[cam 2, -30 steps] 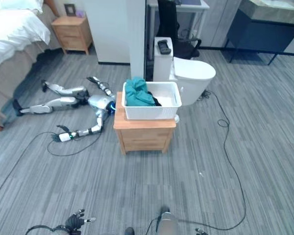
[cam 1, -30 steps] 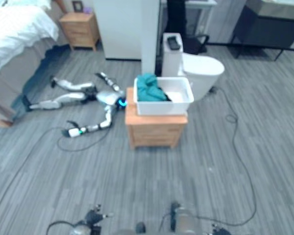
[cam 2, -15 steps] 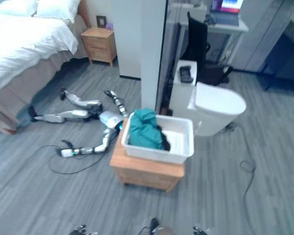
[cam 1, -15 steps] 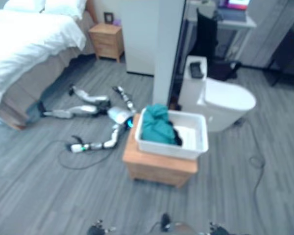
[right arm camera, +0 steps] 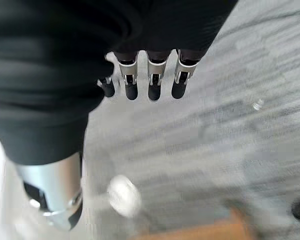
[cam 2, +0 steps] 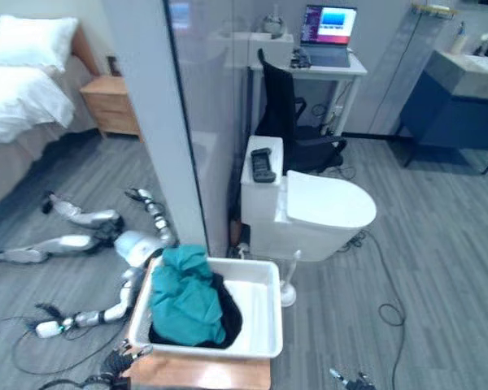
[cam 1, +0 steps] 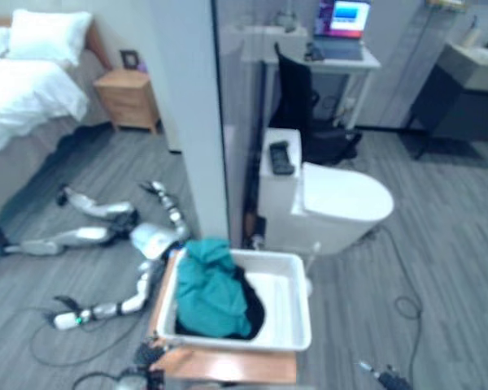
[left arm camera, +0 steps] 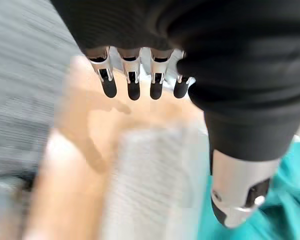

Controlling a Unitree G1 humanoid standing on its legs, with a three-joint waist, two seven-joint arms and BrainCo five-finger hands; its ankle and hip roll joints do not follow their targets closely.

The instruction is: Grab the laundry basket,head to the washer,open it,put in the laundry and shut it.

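The white basket [cam 2: 260, 325] is sitting on a low wooden surface [cam 2: 203, 372] right in front of the robot, with teal laundry [cam 2: 181, 296] heaped in its left half over something dark [cam 2: 228, 318]. The left hand [left arm camera: 140, 82] is hanging over the surface's near left corner, just beside the basket's wall, its fingers [left arm camera: 109, 86] hanging straight and side by side, the thumb [left arm camera: 240, 200] apart, gripping nothing. The right hand [right arm camera: 140, 82] is hanging over the grey floor [right arm camera: 230, 130] on the basket's right, its fingers [right arm camera: 179, 85] likewise straight and loose, holding nothing. Beyond the basket a white toilet [cam 2: 309, 211] is standing beside a pillar [cam 2: 159, 122]. Another robot [cam 2: 98, 244] is lying flat on the floor to the left, near a bed [cam 2: 20, 106]
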